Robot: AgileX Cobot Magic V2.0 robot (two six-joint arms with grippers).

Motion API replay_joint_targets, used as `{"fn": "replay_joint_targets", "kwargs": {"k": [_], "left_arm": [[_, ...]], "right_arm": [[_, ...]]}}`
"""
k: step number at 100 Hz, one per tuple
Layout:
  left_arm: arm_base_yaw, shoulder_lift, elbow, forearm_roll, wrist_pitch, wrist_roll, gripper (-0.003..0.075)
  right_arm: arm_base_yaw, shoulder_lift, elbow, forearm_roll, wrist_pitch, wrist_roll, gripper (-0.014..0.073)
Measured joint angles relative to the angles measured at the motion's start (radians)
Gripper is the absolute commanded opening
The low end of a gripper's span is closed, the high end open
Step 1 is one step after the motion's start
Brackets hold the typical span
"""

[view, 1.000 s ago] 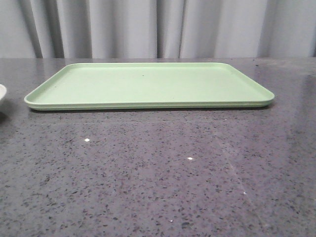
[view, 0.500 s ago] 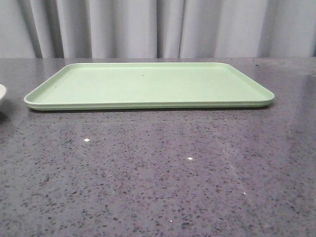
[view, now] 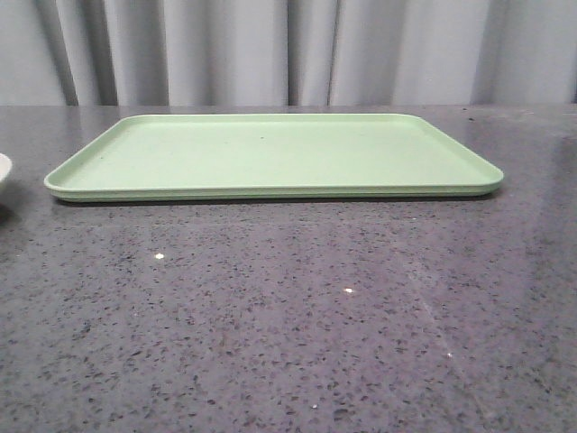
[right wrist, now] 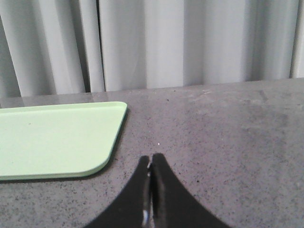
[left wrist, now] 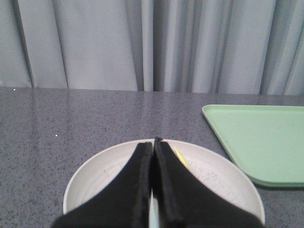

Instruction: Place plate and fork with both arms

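The green tray point(view: 270, 155) lies bare on the speckled table point(view: 288, 316); nothing is placed yet. The plate point(left wrist: 95, 175) waits left of it, yellow fork point(left wrist: 180, 156) inside, beneath the left gripper point(left wrist: 153, 142). Both grippers, right point(right wrist: 150, 161) included, are pressed together, holding nothing.

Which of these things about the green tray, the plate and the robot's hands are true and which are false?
1. The flat light green rectangular tray has nothing on it. True.
2. The round pale cream plate sits on the tray. False: it rests on the grey speckled table, beside the tray.
3. The left end effector is wide open. False: its fingers are pressed together.
4. The right end effector is above bare table. True.
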Motion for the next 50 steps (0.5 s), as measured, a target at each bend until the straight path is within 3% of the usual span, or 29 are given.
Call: {"fn": "replay_joint_targets", "kwargs": {"k": [21, 50], "left_arm": [[0.000, 0.039, -0.200, 0.017, 0.105, 0.000, -0.0021], [0.000, 0.249, -0.493, 0.028, 0.311, 0.000, -0.0021]], "right_arm": [[0.000, 0.070, -0.210, 0.000, 0.234, 0.000, -0.0067], [0.000, 0.295, -0.494, 0.000, 0.469, 0.000, -0.0067]]}}
